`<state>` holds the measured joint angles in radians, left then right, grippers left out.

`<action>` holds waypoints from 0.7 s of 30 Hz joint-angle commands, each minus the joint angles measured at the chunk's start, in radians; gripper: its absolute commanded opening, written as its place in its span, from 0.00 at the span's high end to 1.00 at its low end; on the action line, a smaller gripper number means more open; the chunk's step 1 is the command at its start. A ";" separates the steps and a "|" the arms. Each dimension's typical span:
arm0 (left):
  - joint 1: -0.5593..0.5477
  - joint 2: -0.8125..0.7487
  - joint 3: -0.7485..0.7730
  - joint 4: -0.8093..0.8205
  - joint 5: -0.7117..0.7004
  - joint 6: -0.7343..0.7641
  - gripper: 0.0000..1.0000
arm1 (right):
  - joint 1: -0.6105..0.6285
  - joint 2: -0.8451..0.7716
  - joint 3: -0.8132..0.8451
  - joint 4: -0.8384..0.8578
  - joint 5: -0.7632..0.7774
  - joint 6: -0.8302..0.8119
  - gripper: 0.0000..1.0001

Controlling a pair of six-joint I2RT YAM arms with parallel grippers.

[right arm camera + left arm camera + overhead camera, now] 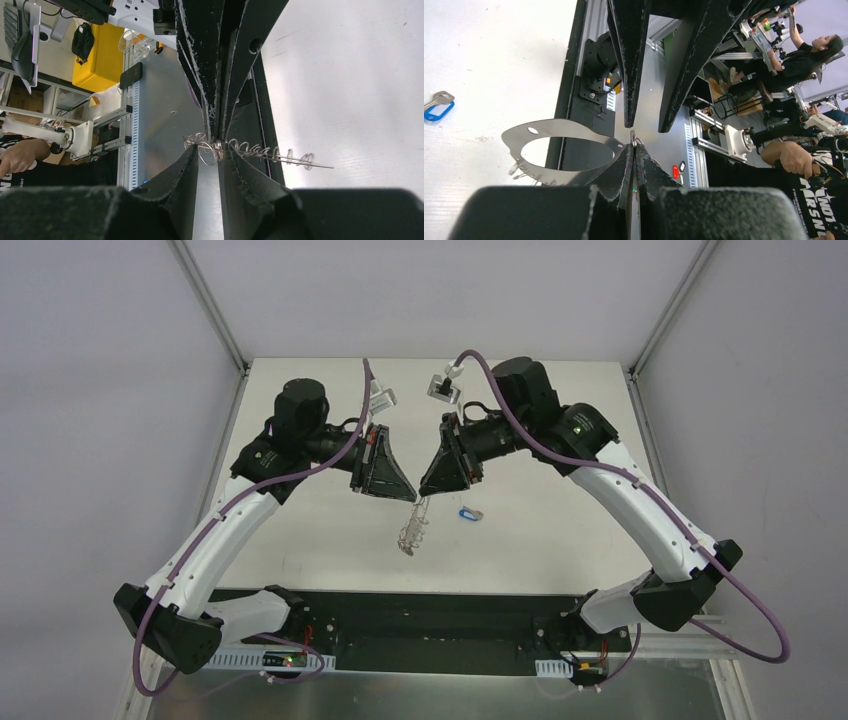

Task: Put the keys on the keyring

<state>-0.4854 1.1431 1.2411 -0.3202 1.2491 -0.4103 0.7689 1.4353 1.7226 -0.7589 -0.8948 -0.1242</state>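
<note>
keyring (412, 532) hangs at 6 o'clock below the meeting fingertips. left gripper (633, 144) is pressed together on its rim, and right gripper (208, 151) is part open at one loop. key (468, 512) lies flat on table (515, 477), 3 o'clock of ring. ring is likely light, springy, slippery wire. key is best nipped by its blue head.

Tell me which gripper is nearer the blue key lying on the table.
Right. The right gripper is just to the left of the key. The left gripper is farther left, on the other side of the keyring.
</note>
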 commanded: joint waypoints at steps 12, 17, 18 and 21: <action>-0.009 -0.035 0.047 0.024 0.033 0.021 1.00 | 0.038 0.000 -0.002 -0.026 0.026 -0.029 0.73; -0.009 -0.046 0.047 0.024 0.037 0.024 1.00 | 0.041 0.010 -0.002 -0.026 0.055 -0.030 0.73; -0.009 -0.047 0.046 0.024 0.038 0.024 1.00 | 0.042 0.012 -0.002 -0.024 0.057 -0.030 0.72; -0.010 -0.052 0.045 0.024 0.039 0.026 1.00 | 0.043 0.009 -0.006 -0.013 0.074 -0.025 0.72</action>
<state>-0.4854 1.1244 1.2438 -0.3279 1.2495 -0.4072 0.8047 1.4418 1.7199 -0.7757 -0.8410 -0.1390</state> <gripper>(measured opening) 0.006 0.280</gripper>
